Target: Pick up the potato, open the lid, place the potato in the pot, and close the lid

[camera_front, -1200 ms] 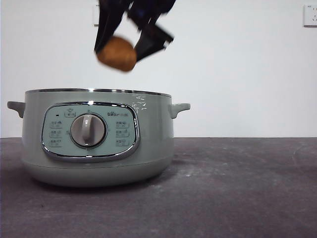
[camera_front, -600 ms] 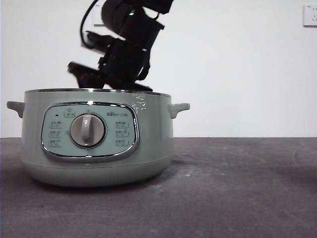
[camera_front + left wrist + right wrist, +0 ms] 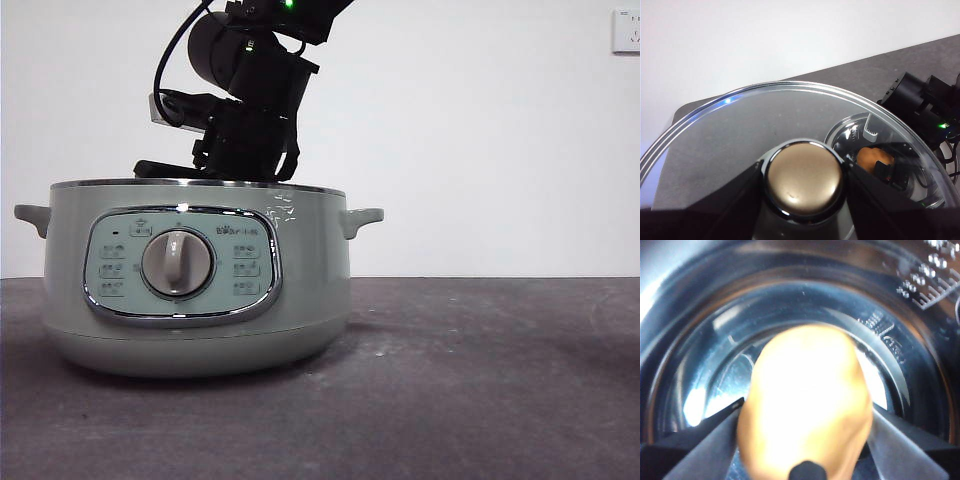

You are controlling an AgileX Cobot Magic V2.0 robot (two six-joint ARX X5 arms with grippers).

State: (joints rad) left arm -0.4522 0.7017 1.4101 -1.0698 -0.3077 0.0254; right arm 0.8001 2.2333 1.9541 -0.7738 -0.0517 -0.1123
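The pale green pot (image 3: 195,280) stands on the table with no lid on it. My right arm (image 3: 245,110) reaches down into it from above, and its gripper is hidden below the rim in the front view. In the right wrist view the right gripper (image 3: 806,412) is opening around the orange-brown potato (image 3: 805,405), low inside the shiny inner pot (image 3: 790,300). My left gripper (image 3: 803,182) is shut on the knob (image 3: 803,175) of the glass lid (image 3: 790,110), held up off the pot. Through the glass I see the potato (image 3: 874,158) in the pot (image 3: 850,131).
The dark table (image 3: 480,380) stretches to the right of the pot. A white wall with a socket (image 3: 626,30) stands behind. The lid and the left arm are out of the front view.
My right gripper has come down with the potato from above the rim into the pot. The potato no longer shows in the front view.
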